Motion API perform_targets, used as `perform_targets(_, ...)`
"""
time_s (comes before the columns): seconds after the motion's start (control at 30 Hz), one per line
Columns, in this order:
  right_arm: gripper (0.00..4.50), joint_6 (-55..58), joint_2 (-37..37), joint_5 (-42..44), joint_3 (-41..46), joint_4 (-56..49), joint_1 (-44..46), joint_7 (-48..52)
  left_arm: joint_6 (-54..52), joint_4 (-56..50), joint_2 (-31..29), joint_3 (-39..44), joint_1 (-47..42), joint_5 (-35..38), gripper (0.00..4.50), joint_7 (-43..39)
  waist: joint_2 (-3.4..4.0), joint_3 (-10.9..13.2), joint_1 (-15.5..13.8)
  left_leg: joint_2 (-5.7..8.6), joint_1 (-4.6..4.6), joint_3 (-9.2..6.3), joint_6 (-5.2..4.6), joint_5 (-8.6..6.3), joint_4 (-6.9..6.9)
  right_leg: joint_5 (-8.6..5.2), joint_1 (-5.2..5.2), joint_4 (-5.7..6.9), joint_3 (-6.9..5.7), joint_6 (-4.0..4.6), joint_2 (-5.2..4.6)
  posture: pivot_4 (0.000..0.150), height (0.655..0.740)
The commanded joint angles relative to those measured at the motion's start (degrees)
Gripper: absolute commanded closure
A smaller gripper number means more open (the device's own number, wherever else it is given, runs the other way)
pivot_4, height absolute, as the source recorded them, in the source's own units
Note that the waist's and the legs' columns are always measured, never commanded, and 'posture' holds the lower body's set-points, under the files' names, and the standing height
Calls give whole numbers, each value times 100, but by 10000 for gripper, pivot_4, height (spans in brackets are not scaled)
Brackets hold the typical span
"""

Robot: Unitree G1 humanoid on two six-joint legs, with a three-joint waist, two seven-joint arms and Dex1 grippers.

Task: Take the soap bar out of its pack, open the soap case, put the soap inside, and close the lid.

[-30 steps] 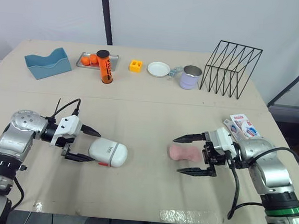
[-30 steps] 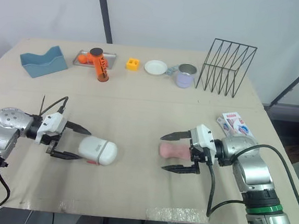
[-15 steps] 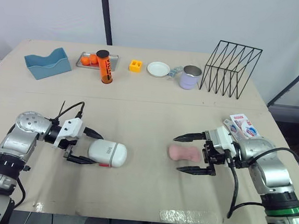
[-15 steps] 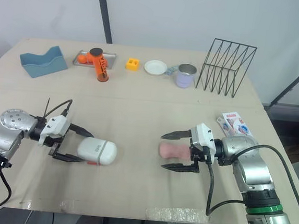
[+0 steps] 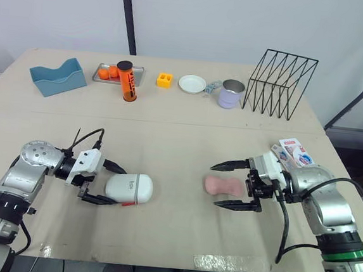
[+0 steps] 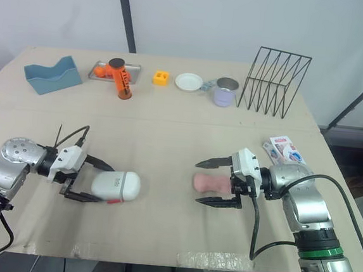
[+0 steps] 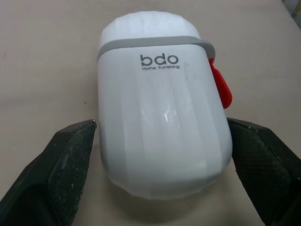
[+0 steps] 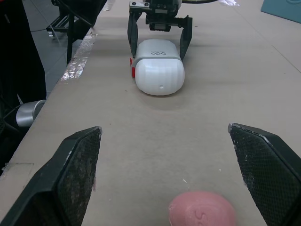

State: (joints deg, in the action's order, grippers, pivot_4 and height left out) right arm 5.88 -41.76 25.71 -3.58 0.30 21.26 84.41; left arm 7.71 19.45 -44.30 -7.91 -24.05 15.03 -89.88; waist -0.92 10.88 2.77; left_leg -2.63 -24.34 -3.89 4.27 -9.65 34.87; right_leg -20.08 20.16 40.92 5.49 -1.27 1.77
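Observation:
The white soap case lies shut on the table at front left, its red latch on the near side. My left gripper is open, and its fingers straddle the case's left end with a small gap on the far side only. The bare pink soap bar lies at front right. My right gripper is open wide, one finger on each side of the soap without touching it. Behind the right arm lies the empty soap pack. The right wrist view shows the soap close by and the case farther off.
Along the back of the table stand a blue holder, a metal tray with orange fruit, an orange bottle, a yellow block, a white plate, a metal cup and a black wire rack.
My left gripper has slid forward so its fingers now flank the end of the case; the case has turned slightly. The right gripper and soap have stayed put.

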Motion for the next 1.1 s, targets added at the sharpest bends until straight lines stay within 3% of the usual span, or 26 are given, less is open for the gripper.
perform_targets(0.03, 650, 11, -6, 65, 80, -69, 134, -12, -5, -149, -95, 211, 68, 37, 0, 156, 0, 0, 0, 0, 0, 0, 0, 0, 0, 0, 0, 0, 0, 0, 0, 1500, 7400)
perform_targets(1.1, 650, 124, 8, 47, 69, -78, 153, -78, 22, -313, -67, 197, 233, -107, 0, 359, 0, 0, -1, 0, 0, -1, 0, 0, 0, 0, 0, 1, -1, 0, 0, 1500, 7400)
